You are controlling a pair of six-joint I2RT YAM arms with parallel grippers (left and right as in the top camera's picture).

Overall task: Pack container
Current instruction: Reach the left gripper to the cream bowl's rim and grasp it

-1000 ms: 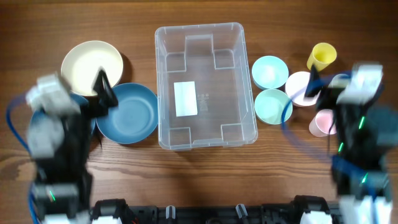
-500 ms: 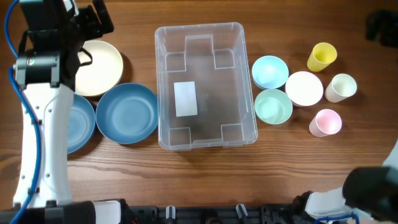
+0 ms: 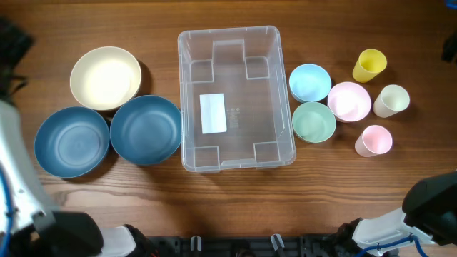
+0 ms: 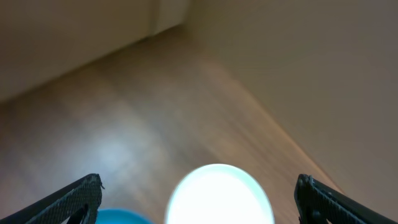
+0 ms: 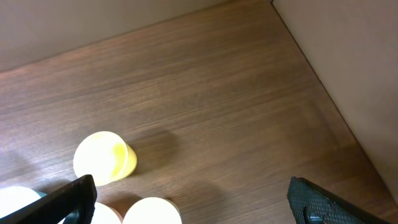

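The container (image 3: 265, 93), a large clear bin with a white label on its bottom, stands empty at the table's middle in the overhead view. My left gripper (image 4: 199, 200) is open and empty, high above the cream bowl (image 4: 217, 198), which also shows in the overhead view (image 3: 106, 77). My right gripper (image 5: 200, 202) is open and empty, high above the table to the right of the yellow cup (image 5: 102, 158) and the cream cup (image 5: 152, 213). In the overhead view only bits of the arms show at the left and right edges.
Two dark blue bowls (image 3: 71, 141) (image 3: 146, 129) sit left of the bin. To its right are a light blue bowl (image 3: 309, 82), a green bowl (image 3: 313, 121), a pink bowl (image 3: 348, 101), a yellow cup (image 3: 369, 64), a cream cup (image 3: 391, 100) and a pink cup (image 3: 373, 140).
Both arms have swung outward, from over the bowls and cups to the edges of the overhead view. Nothing on the table has moved.
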